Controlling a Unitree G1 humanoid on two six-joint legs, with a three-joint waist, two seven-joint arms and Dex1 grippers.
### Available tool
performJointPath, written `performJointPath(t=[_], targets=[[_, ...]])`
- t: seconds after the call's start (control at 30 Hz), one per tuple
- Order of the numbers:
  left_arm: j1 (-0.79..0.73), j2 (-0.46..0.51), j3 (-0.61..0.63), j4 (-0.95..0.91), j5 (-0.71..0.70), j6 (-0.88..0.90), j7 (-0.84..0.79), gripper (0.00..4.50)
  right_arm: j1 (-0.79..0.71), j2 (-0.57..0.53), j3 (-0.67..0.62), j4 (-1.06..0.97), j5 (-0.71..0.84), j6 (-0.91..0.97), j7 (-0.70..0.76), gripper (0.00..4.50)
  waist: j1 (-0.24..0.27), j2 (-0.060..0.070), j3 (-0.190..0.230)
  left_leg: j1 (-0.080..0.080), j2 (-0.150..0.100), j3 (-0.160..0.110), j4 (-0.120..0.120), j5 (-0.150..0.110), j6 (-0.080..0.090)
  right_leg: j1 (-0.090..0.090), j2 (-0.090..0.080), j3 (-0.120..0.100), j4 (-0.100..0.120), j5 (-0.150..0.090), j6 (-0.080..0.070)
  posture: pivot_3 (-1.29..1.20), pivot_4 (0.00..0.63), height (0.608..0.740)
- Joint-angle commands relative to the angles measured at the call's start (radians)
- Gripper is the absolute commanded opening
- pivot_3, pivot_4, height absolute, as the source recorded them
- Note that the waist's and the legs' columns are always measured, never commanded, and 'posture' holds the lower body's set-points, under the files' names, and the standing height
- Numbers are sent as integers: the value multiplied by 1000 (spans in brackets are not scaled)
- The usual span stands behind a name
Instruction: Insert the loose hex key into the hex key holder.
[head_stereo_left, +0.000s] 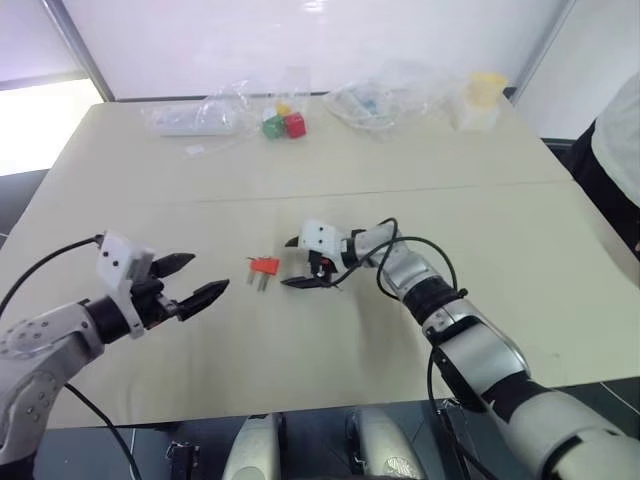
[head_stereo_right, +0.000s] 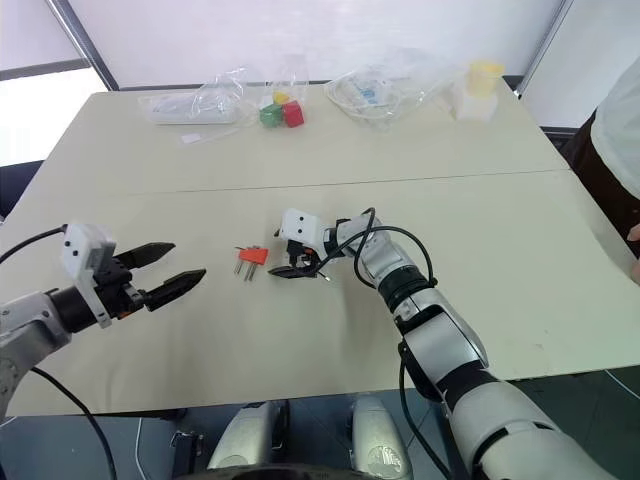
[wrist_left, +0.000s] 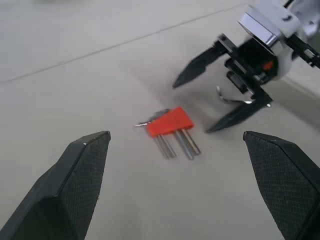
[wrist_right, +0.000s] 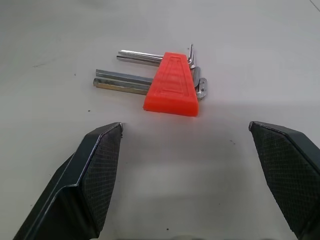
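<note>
1. The hex key holder (head_stereo_left: 264, 265), an orange-red wedge with grey keys sticking out, lies flat on the tabletop (head_stereo_left: 300, 180) between the two hands.
2. The right hand (head_stereo_left: 303, 262), fingers spread wide and empty, sits just beside the holder.
3. The left hand (head_stereo_left: 190, 279) is spread wide too, empty, farther off.
4. Where the loose hex key lies cannot be told.
</note>
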Motion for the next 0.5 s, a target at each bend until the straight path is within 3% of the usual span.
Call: performJointPath(t=[0.03,0.5], targets=[[-7,11,33,7,18,-29,-11,4472,21,25,8,-15,-18,16,6,4222,0,0,0,0,0,0,0,0,0,0,0,0,0,0,0,0,150,740],[11,-6,9,-20,39,-37,-3,4472,39,87,-4,-26,-19,56,-24,4222,-18,0,0,1,0,0,-3,0,0,-1,0,0,0,0,0,0,150,740]])
